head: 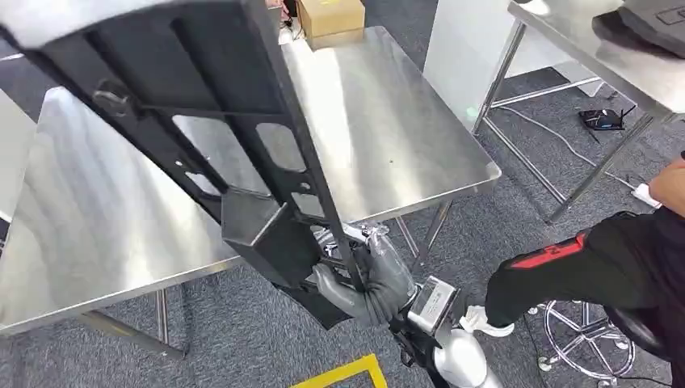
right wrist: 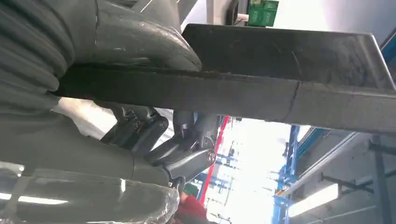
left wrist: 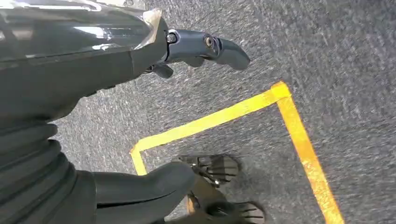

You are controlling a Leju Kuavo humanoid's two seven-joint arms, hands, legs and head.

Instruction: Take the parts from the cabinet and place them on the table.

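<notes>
A long black metal frame part (head: 202,121) with several cut-out windows rises tilted in the head view, over the steel table (head: 404,129). My right hand (head: 367,279) grips its lower end, just off the table's near edge. The right wrist view shows the same part (right wrist: 280,93) as a dark bar clamped between my thumb and fingers (right wrist: 187,149). My left hand (left wrist: 154,116) hangs above the grey carpet with thumb and fingers apart and nothing between them.
A cardboard box (head: 331,18) stands at the table's far edge. A second steel table (head: 598,48) is at the right. A person in black with a red stripe (head: 598,259) sits on a stool nearby. Yellow floor tape (left wrist: 261,107) marks the carpet.
</notes>
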